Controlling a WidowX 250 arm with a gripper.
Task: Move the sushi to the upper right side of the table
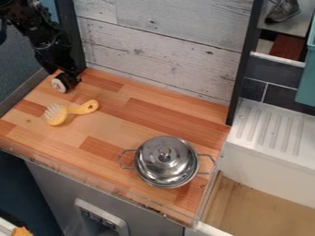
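The black gripper (69,81) hangs low over the far left corner of the wooden table, at the end of the arm that comes in from the upper left. Right against it, on its left side, is the sushi (59,85), a small round piece with a white face, a reddish centre and a dark rim. The gripper partly covers the sushi, and whether it holds the piece cannot be made out.
A yellow brush (82,109) with white bristles lies nearer the camera on the left. The lidded steel pot (166,161) stands at the front right of the table (111,133). A plank wall (166,55) bounds the back; a white sink (271,133) is at the right.
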